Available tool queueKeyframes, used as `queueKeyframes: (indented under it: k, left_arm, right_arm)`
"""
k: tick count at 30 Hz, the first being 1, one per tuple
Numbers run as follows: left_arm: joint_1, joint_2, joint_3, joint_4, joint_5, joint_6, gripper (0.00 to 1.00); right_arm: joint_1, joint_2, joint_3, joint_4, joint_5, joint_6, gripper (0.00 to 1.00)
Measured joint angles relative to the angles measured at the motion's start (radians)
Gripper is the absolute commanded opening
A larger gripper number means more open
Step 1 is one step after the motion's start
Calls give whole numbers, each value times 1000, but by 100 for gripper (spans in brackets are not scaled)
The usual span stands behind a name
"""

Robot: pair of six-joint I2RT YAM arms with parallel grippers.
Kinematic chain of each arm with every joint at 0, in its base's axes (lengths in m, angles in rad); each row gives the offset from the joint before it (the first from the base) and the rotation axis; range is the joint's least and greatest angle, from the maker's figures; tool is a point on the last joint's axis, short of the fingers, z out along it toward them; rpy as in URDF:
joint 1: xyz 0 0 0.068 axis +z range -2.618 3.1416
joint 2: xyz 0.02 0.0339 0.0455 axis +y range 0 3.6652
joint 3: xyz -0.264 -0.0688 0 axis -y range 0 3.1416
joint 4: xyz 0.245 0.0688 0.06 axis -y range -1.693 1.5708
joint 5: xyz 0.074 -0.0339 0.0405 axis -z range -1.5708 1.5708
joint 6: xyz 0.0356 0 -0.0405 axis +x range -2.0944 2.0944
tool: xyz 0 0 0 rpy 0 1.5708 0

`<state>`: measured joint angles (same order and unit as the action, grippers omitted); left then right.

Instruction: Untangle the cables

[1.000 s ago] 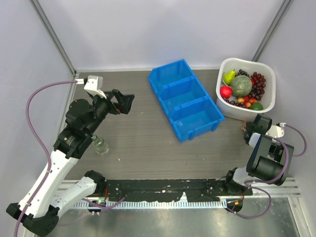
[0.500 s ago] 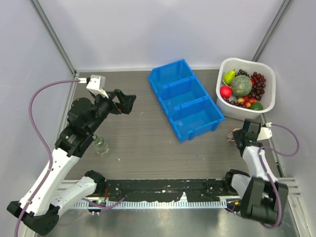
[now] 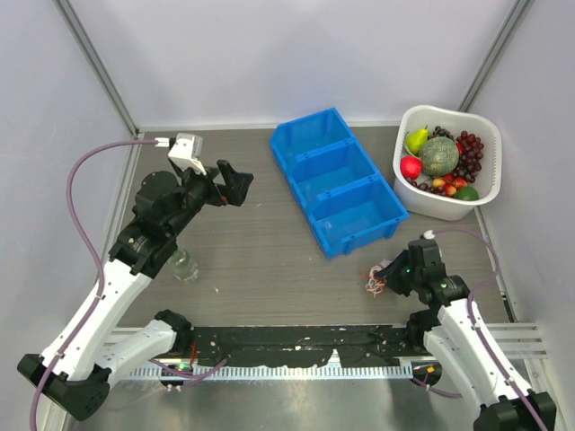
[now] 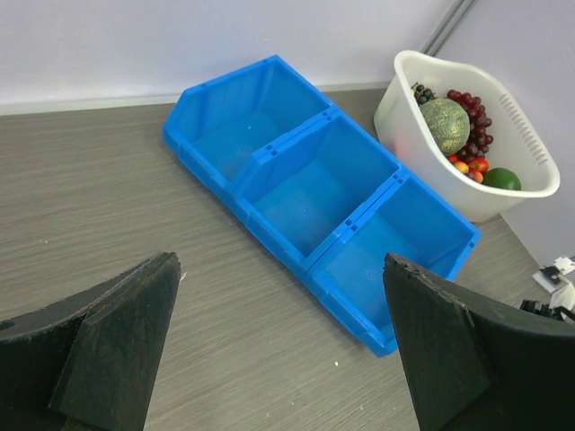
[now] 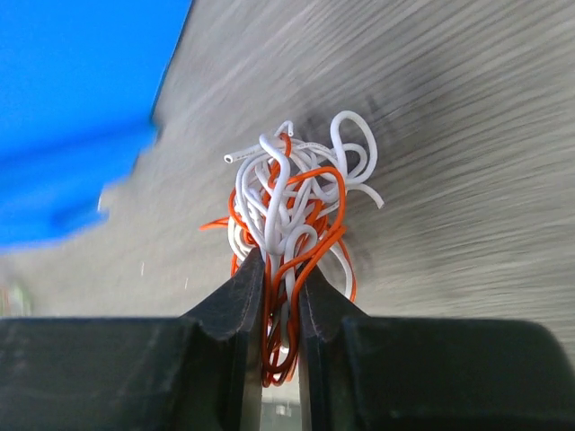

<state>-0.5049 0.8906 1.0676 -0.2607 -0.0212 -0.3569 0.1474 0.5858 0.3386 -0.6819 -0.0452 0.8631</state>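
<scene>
The right gripper (image 5: pixel 278 269) has its jaws nearly closed, clamping the tangled bundle of thin white and orange-red cables (image 5: pixel 292 202). In the top view, this bundle sits lower right of centre, over the grey wood-grain tabletop (image 3: pixel 260 251), just below the blue three-compartment plastic bin (image 3: pixel 364 235). The left gripper (image 4: pixel 283 346), upper left, holds its jaws wide apart, gripping nothing.

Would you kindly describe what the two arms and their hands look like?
The left arm and right arm have white links and black joints, each trailing a thin purple hose. The left hand and right hand each have two black wedge-shaped fingers.
</scene>
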Motion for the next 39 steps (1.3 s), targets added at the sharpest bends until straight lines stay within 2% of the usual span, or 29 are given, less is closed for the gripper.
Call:
queueKeyframes:
  k: [4, 8, 10, 12, 14, 17, 21, 23, 26, 27, 28, 35, 39]
  left_arm:
    - [0, 34, 0, -4, 0, 1, 100]
    - [0, 53, 0, -8, -1, 5, 100]
    - [0, 51, -2, -5, -1, 7, 99]
    - [0, 40, -16, 10, -1, 10, 93]
    - [0, 20, -42, 31, 7, 16, 91]
    - [0, -14, -76, 56, 37, 25, 92]
    - [0, -48, -94, 87, 54, 30, 95]
    - [0, -56, -94, 96, 49, 33, 95]
    - [0, -61, -94, 99, 31, 42, 96]
    - [0, -61, -94, 99, 18, 44, 96]
    - [0, -61, -94, 99, 9, 47, 96]
    - [0, 2, -60, 56, -101, 23, 91]
    - [0, 98, 2, -11, -109, -30, 82]
  right_arm:
    - [169, 11, -19, 62, -159, -15, 1]
    - [440, 51, -15, 246, -203, 18, 1]
    - [573, 138, 27, 343, -217, 23, 1]
    - [668, 272, 109, 433, -236, 15, 1]
    - [722, 407, 202, 528, -248, 3, 1]
    - [739, 507, 294, 663, -245, -14, 1]
    - [710, 595, 413, 752, -261, -48, 2]
    - [681, 667, 476, 813, -296, -53, 13]
    - [650, 798, 544, 889, -351, -64, 45]
    - [645, 838, 551, 900, -359, -68, 48]
    - [645, 863, 549, 900, -360, -73, 57]
    - [666, 850, 416, 826, -289, -148, 59]
    - [670, 828, 392, 814, -254, -171, 51]
